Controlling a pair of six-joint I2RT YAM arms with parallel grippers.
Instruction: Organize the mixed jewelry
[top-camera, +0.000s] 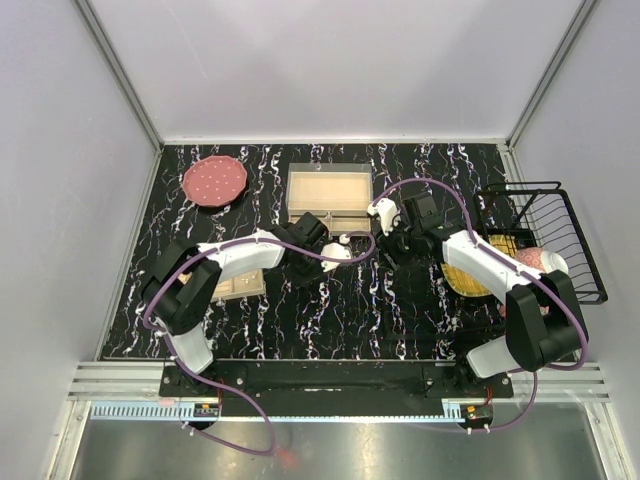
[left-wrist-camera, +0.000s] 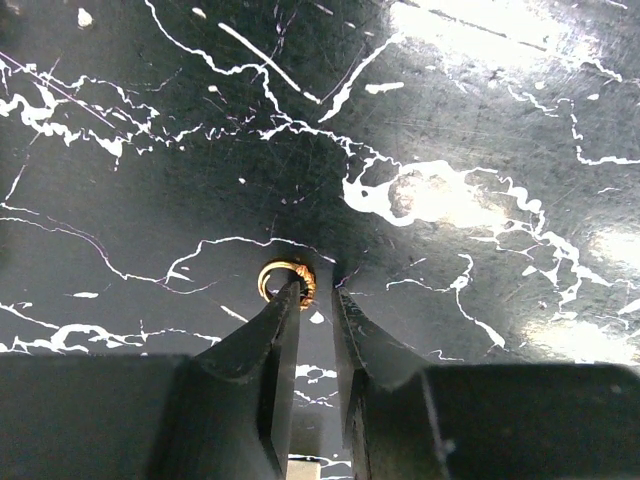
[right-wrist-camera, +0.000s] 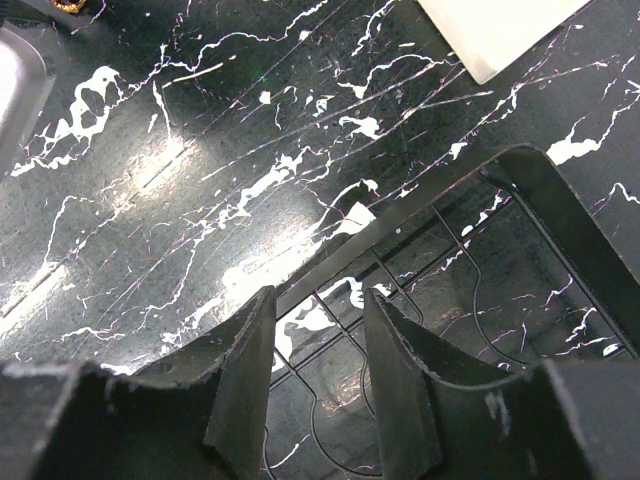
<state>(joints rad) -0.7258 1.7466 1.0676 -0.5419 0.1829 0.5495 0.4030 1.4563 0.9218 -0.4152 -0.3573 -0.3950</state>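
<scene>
A small orange-gold ring (left-wrist-camera: 272, 274) lies flat on the black marbled tabletop. My left gripper (left-wrist-camera: 315, 290) hangs right over it with the jaws a narrow gap apart. The left fingertip (left-wrist-camera: 288, 300) covers part of the ring, and the ring's knotted side sits in the gap without being pinched. In the top view the left gripper (top-camera: 342, 247) is just in front of the beige tray (top-camera: 328, 172). My right gripper (right-wrist-camera: 318, 300) is open and empty above a black wire rack (right-wrist-camera: 545, 200). No other jewelry shows clearly.
A pink plate (top-camera: 214, 181) is at the back left. A small beige tray (top-camera: 238, 287) lies under the left arm. A black wire basket (top-camera: 548, 240) stands at the right, with a yellow object (top-camera: 462, 278) beside it. The two grippers are close together mid-table.
</scene>
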